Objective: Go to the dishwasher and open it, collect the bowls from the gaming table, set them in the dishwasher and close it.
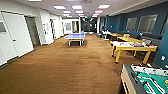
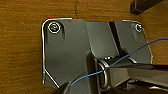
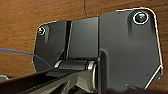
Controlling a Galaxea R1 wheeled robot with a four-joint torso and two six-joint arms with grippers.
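The gaming table [image 1: 147, 80], a table-football table with a green field, rods and pale sides, stands at the near right of the head view, cut off by the picture's edge. A small yellowish shape sits at its far right; I cannot tell what it is. The dishwasher and the bowls are out of view. Both wrist views look down past my own dark plate onto the brown carpet [image 2: 20, 50], and the carpet [image 3: 30, 15] shows no task object near either arm.
A wide brown-carpeted room stretches ahead. A blue table-tennis table [image 1: 75, 37] stands in the middle distance. A yellow-legged game table [image 1: 132, 47] is on the right, with more tables behind it along the blue wall. White doors [image 1: 16, 35] line the left wall.
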